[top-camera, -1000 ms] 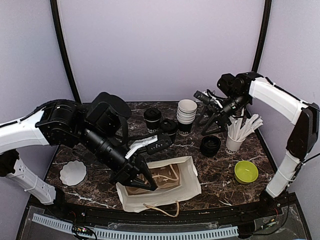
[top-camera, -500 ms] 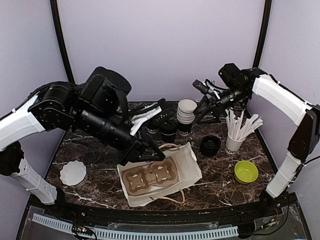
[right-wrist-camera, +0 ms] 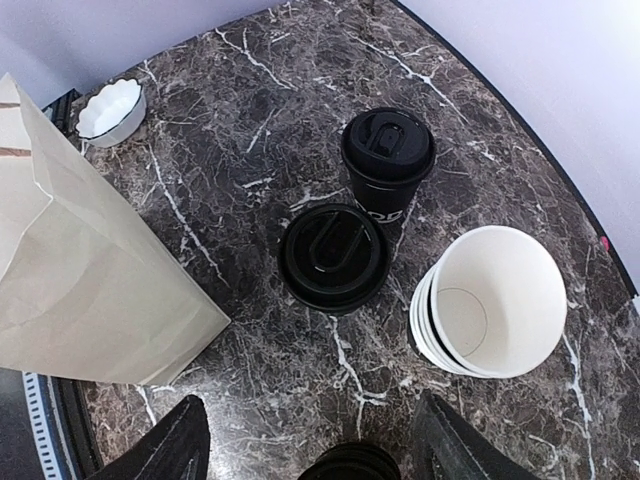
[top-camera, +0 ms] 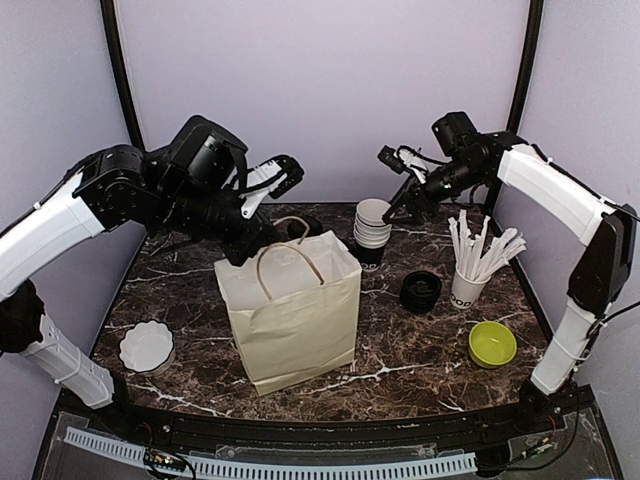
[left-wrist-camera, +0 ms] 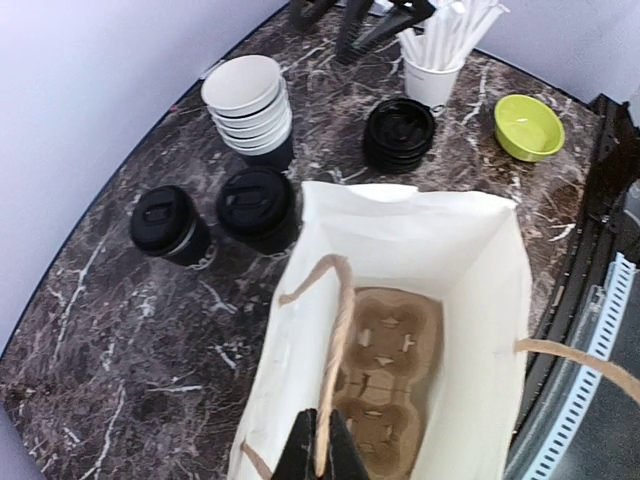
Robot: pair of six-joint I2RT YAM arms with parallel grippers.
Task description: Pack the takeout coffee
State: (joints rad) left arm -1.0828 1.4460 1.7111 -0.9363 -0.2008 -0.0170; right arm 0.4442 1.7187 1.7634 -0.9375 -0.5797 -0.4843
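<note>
Two lidded cups [right-wrist-camera: 388,150] [right-wrist-camera: 333,258] stand on table [right-wrist-camera: 250,120] behind bag [top-camera: 290,320], next to empty-cup stack [right-wrist-camera: 490,300]. L gripper [left-wrist-camera: 318,445] pinched tight on handle [left-wrist-camera: 338,330], bag upright. R gripper [right-wrist-camera: 315,440] fingers apart, above cups.

Dark marble table [top-camera: 400,345]. Back centre: stack of empty white cups [top-camera: 374,222]. Right of it: stack of black lids [top-camera: 421,291], with cup of white sticks [top-camera: 466,288] just beside. Green bowl [top-camera: 492,343] front right. White fluted dish [top-camera: 146,346] front left
</note>
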